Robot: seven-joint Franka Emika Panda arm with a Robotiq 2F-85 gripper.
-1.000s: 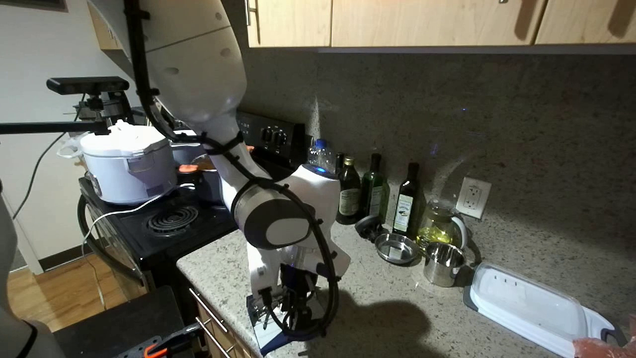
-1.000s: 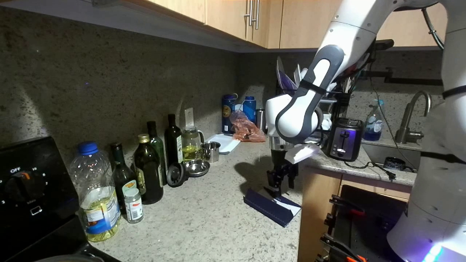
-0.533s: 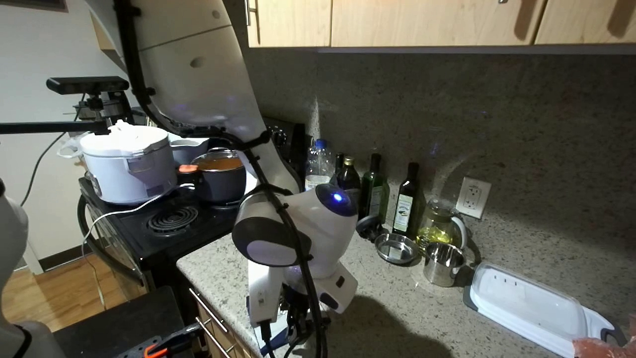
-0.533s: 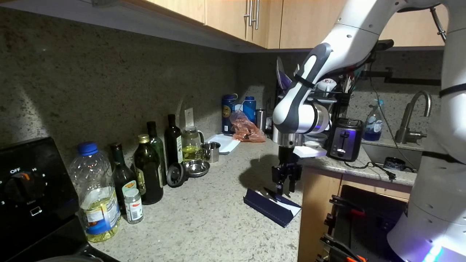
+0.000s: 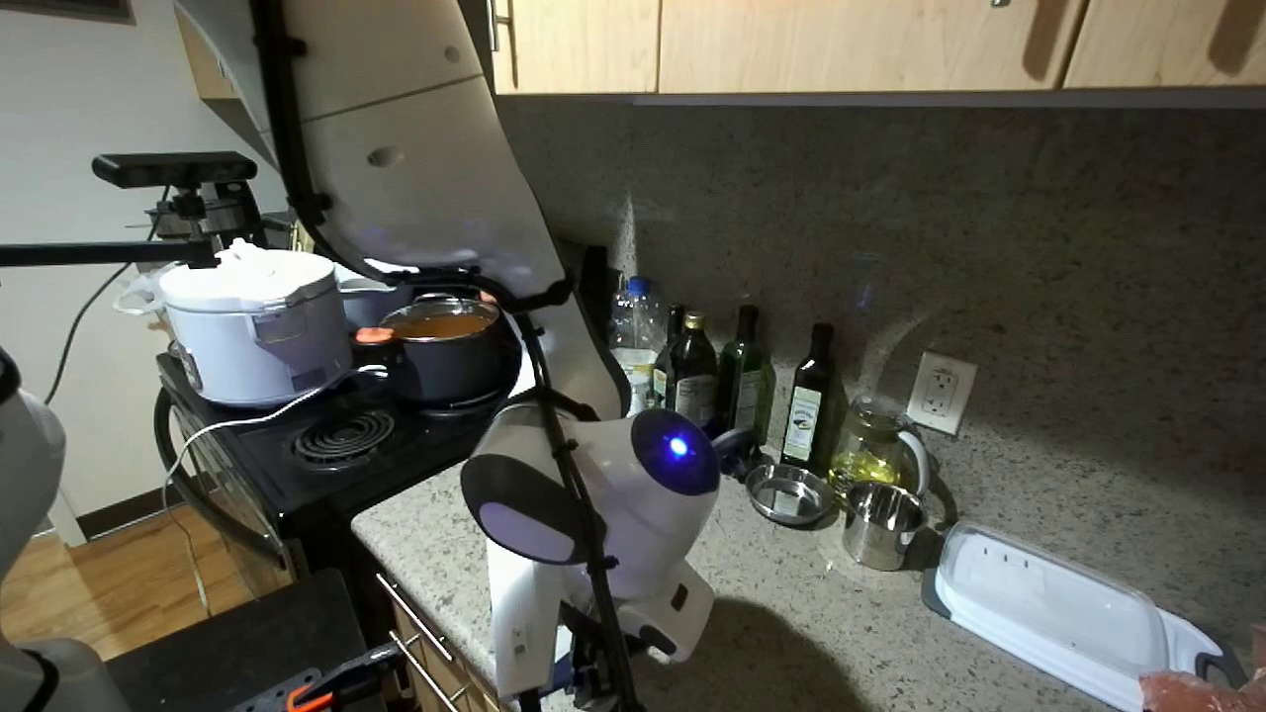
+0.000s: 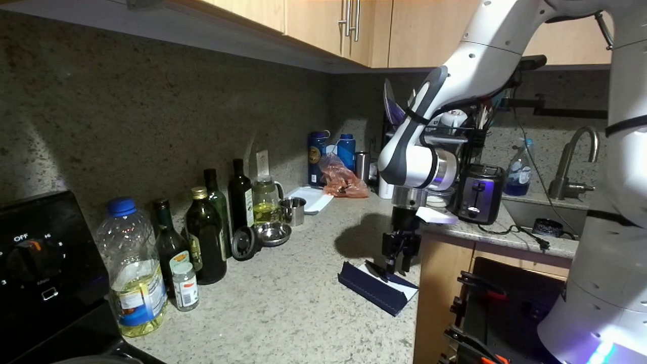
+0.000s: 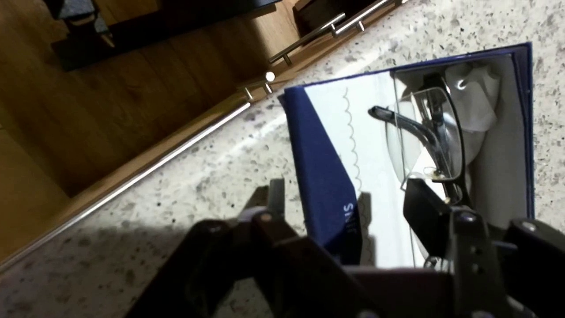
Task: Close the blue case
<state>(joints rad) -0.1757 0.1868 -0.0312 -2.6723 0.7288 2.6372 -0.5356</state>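
Two fingers (image 7: 277,196) of the pincer (image 7: 346,187) stand well apart in the wrist view, with nothing gripped that shows. Just beneath, open on the counter (image 7: 198,176), lies the blue case (image 7: 375,154), a pair of glasses (image 7: 435,141) inside. Its long axis runs roughly top to bottom there, across the line from finger to finger, its lower end hidden behind the pincer. The coming move turns on this: the dark blue flap (image 7: 322,185) lies between the two, one finger over bare counter outside it, the other over the glasses side. Closing likely calls for pushing or pinching that flap inward, toward the glasses. In an exterior view the fingertips (image 6: 406,265) hang low at the case; whether they touch it, I cannot tell. Farther off, well apart from the case, stand a steel bowl (image 6: 273,233), dark bottles (image 6: 206,242) and a toaster (image 6: 479,194).
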